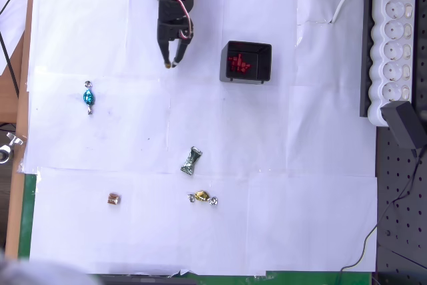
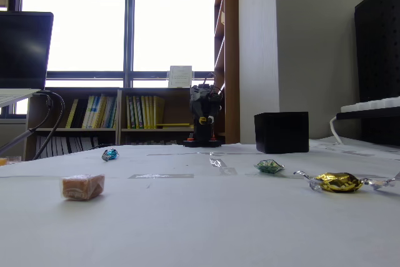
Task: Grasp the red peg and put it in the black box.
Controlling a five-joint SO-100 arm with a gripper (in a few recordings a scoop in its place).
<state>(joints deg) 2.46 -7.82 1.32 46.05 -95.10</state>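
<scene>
I see red pegs piled inside the black box, just right of my gripper in the overhead view. The gripper's tips nearly meet, holding nothing, pointing down at the paper-covered counter. Wrapped candies lie well below it.

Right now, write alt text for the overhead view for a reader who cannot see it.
A black robot arm's gripper points down at white paper near the top, just left of a black box holding several red pegs. Four wrapped candies lie lower down: blue, green, gold and copper-brown. A white power strip runs along the right edge.
</scene>
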